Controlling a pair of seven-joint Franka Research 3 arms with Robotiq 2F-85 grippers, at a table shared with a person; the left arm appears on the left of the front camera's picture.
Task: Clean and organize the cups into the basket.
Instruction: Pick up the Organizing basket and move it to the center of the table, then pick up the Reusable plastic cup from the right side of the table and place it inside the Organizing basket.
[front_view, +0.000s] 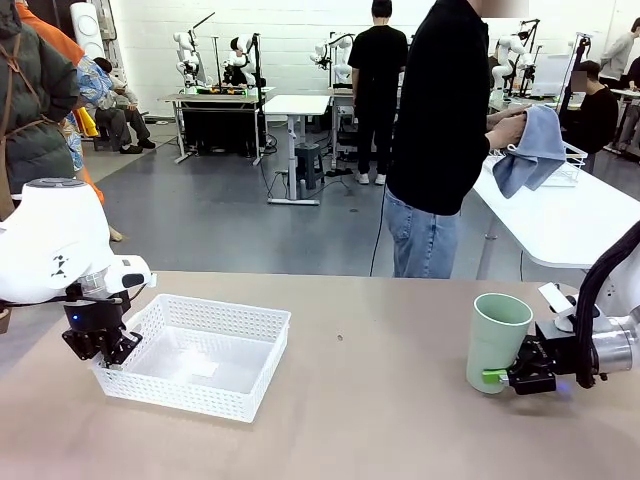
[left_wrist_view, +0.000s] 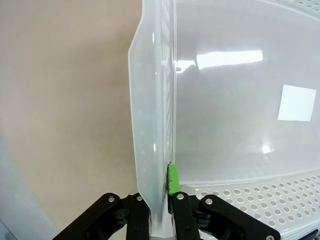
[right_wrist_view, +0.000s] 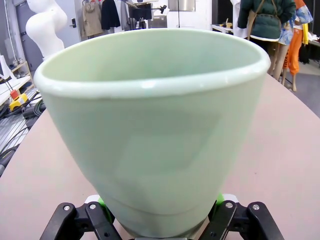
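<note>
Clamping tight, the left end effector (front_view: 100, 345) has its fingers pinched almost together on the left-hand wall of the white basket (front_view: 215, 314). The left wrist view shows it up close. The thin perforated wall (left_wrist_view: 150, 125) runs straight up between the two fingers, and one green pad (left_wrist_view: 173, 180) is pressed flat against its inner face. The basket sits on the left part of the counter (front_view: 380, 430), its floor bare and shiny.

Over on the right, the right end effector (front_view: 505, 378) comes in low from the side, its fingers spread wide around the base of the mint green cup (front_view: 497, 340). In the right wrist view the green pads hug both sides of the cup (right_wrist_view: 160, 125) low down, so that's a firm grip. The cup stands mouth up, leaning a touch, on the right part of the counter, well apart from the basket.

Beyond the far edge, a person (front_view: 440, 110) in a black top and jeans is turned towards a white table (front_view: 570, 225), both hands working a blue-grey cloth (front_view: 532, 150).
</note>
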